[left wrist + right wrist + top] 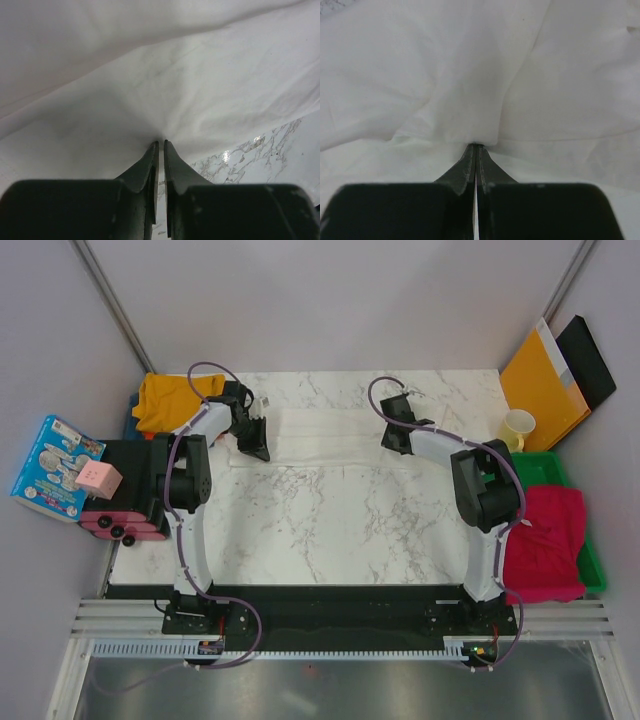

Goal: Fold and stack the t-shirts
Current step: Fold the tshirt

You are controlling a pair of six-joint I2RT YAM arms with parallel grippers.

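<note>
**Thin pinch on the white shirt may slip or catch only one layer**

The white t-shirt [322, 436] lies as a long band across the far half of the table, running between the two arms. The left gripper [160, 145] has its jaws drawn almost together, a sliver of a gap between them, with the tips resting on the white cloth. The right gripper [476, 146] is fully closed on a small fold.

The right hold looks shallow: only the very tips bite the fabric. If the right arm lifts or pulls fast, the cloth could slide out, and the shirt would swing and crumple. Whether the pinch takes both layers or only the top one cannot be told; a single layer would open the shirt instead of folding it.

The mustard yellow shirt [166, 400] sits at the far left corner, just beside the left arm, and a sweep there could drag it. The cup [518, 428] near the far right corner could be knocked over likewise.
</note>
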